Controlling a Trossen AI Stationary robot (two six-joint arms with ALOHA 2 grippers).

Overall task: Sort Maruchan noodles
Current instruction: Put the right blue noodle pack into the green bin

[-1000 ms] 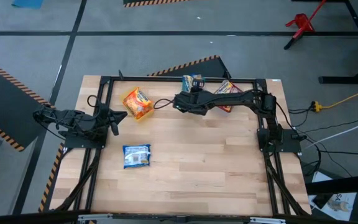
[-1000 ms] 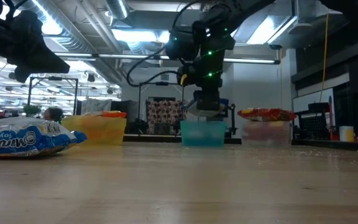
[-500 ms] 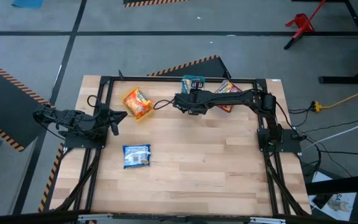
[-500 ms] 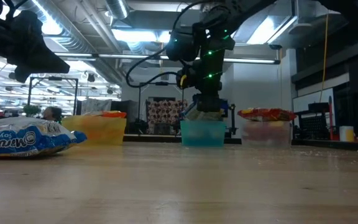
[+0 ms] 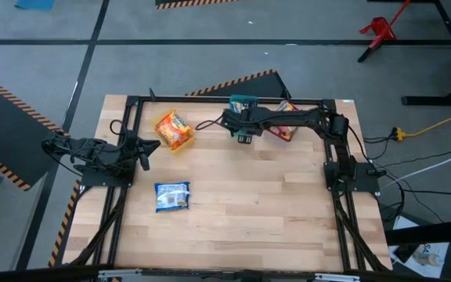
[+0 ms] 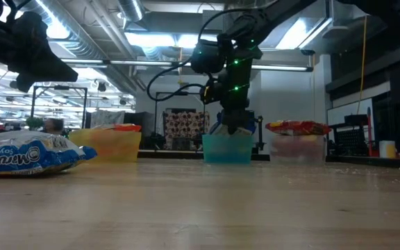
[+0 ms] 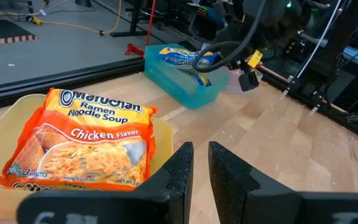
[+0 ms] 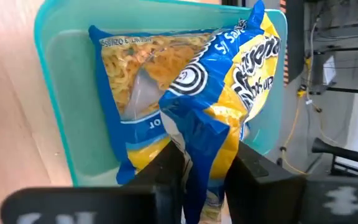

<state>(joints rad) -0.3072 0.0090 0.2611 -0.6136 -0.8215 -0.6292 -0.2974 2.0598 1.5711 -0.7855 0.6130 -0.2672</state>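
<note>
My right gripper (image 5: 239, 119) hangs over the teal bin (image 5: 243, 100) at the table's far edge, shut on a blue-and-yellow noodle packet (image 8: 219, 118). Another blue packet (image 8: 135, 87) lies flat inside that bin (image 8: 55, 93). An orange chicken packet (image 7: 86, 140) lies in the yellow bin (image 5: 172, 130). A red packet (image 5: 283, 119) rests on the clear bin. One blue-and-white packet (image 5: 171, 196) lies flat on the bare wood. My left gripper (image 7: 201, 168) waits near the table's left edge beside the yellow bin, its fingers shut to a narrow slit. My right gripper pinches the blue-and-yellow packet between its two fingers at a crumpled end (image 8: 197, 146). The fingers (image 8: 166, 168) come from above, slanting toward the far edge. The rest of the packet stretches away over the teal bin, above the packet lying there; I cannot tell whether it rests on it.
The three bins stand in a row along the far edge, yellow on the left, teal in the middle, clear on the right. A black frame runs around the table edges. Wide bare wood lies in the middle and near part of the table.
My right gripper has moved down, staying shut. The blue-and-yellow packet it carries has dropped from above the teal bin to the level of the bin's rim.
</note>
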